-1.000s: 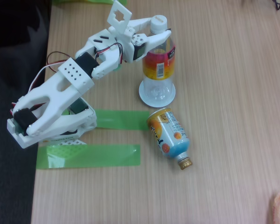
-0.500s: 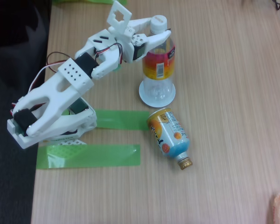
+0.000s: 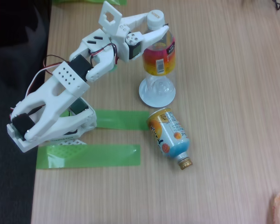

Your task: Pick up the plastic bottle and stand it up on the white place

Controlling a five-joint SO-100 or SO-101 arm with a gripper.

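The plastic bottle [image 3: 159,58], clear with a white cap and a red and yellow label, is upright over the white place [image 3: 157,98], a small round disc on the wooden table. Its clear base shows inside the disc's outline; I cannot tell whether it rests on the disc or hangs just above it. My white gripper [image 3: 159,22] reaches in from the left and is shut on the bottle's neck just below the cap, one finger behind and one in front.
An orange and light-blue bottle-can [image 3: 169,136] with a gold cap lies on its side just in front of the disc. Two green tape strips [image 3: 121,119] lie to the left by my arm's base [image 3: 51,116]. The table's left edge [image 3: 43,154] is close.
The gripper and the bottle's top have shifted slightly up and to the left in the picture. The label now sits higher above the disc.
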